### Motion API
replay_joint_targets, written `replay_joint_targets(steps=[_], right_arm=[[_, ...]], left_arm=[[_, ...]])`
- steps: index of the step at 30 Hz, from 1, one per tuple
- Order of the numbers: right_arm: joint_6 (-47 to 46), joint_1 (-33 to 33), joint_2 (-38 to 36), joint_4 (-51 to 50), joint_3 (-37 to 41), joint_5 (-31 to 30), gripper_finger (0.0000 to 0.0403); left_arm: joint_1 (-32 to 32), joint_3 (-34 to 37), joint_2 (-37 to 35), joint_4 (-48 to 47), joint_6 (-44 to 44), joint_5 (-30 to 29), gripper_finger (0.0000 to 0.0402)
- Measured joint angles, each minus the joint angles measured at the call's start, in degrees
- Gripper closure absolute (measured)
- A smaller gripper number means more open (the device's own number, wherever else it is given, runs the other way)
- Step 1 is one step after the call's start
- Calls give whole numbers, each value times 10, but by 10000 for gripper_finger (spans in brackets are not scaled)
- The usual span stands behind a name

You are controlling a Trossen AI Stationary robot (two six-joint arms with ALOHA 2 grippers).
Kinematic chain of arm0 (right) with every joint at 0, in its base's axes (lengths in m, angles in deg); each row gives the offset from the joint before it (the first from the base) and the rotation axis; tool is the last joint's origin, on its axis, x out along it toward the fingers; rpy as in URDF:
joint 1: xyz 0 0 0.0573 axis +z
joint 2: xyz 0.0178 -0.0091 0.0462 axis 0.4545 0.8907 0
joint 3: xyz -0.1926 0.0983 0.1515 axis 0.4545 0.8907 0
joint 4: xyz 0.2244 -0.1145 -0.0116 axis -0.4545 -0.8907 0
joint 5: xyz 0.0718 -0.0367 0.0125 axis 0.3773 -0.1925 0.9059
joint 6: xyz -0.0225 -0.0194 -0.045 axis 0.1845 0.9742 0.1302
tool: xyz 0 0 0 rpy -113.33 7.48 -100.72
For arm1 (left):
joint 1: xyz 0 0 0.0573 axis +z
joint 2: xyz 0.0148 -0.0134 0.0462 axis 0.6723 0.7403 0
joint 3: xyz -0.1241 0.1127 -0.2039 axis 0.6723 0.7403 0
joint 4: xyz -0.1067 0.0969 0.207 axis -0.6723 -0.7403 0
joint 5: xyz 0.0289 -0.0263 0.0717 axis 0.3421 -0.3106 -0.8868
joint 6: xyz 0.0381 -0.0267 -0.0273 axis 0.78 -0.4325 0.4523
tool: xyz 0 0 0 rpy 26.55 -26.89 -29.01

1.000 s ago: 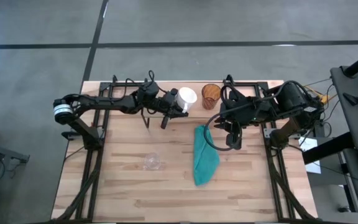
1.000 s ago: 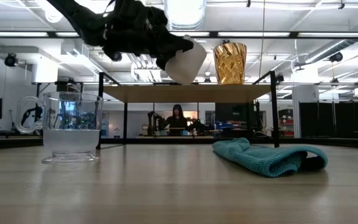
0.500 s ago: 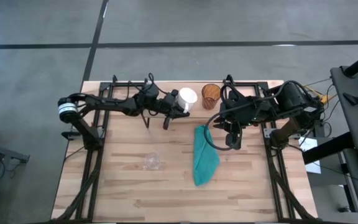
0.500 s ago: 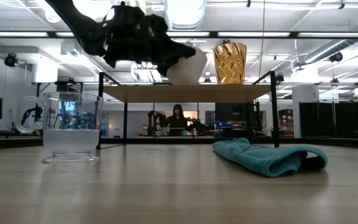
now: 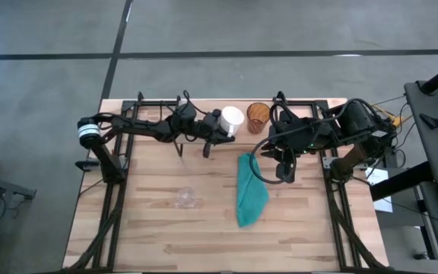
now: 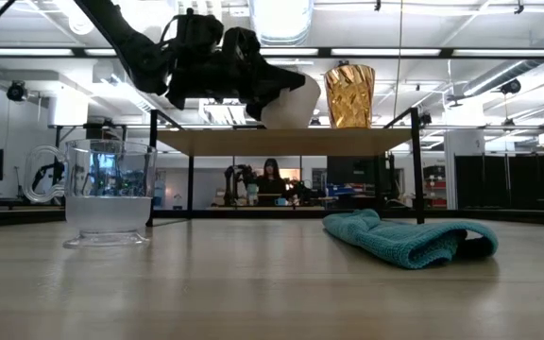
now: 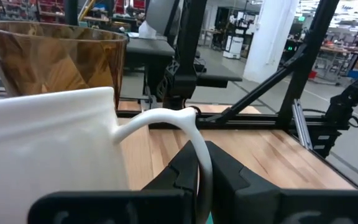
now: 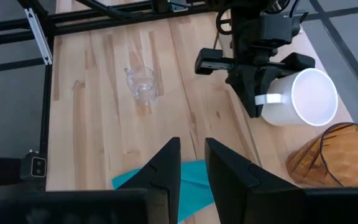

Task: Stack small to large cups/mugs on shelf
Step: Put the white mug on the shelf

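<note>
White ceramic mug [image 5: 230, 119] — I am pinching its thin handle [image 7: 188, 127] in my left tool [image 5: 213, 134], holding it over the shelf [image 6: 281, 142] beside the amber cup [image 5: 258, 116]. Rigid, glazed, probably slippery and chippable; I am judging the handle grip lets it swing.

Worktop [image 5: 158, 236]: light wood planks, black frame rails along both sides. Directly on it: small clear glass [image 5: 186, 198] upright, front-left; teal cloth [image 5: 251, 190] bunched lengthwise just right of centre, well apart from the glass. Shelf [image 6: 281, 142] stands at the back edge, light board on thin black legs. On the shelf: amber glass cup [image 6: 349, 95] upright. White mug [image 6: 289, 102] held in my left tool just beside it on its left.
</note>
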Motion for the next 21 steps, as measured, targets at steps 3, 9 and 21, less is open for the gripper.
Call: replay_joint_targets(steps=[3, 9, 21], right_arm=[[0, 0, 0, 0, 0, 0, 335], [0, 0, 0, 0, 0, 0, 335], [2, 0, 0, 0, 0, 0, 335]], left_arm=[[0, 7, 0, 3, 3, 0, 401], [2, 9, -1, 1, 0, 2, 401], [2, 7, -3, -14, -13, 1, 401]])
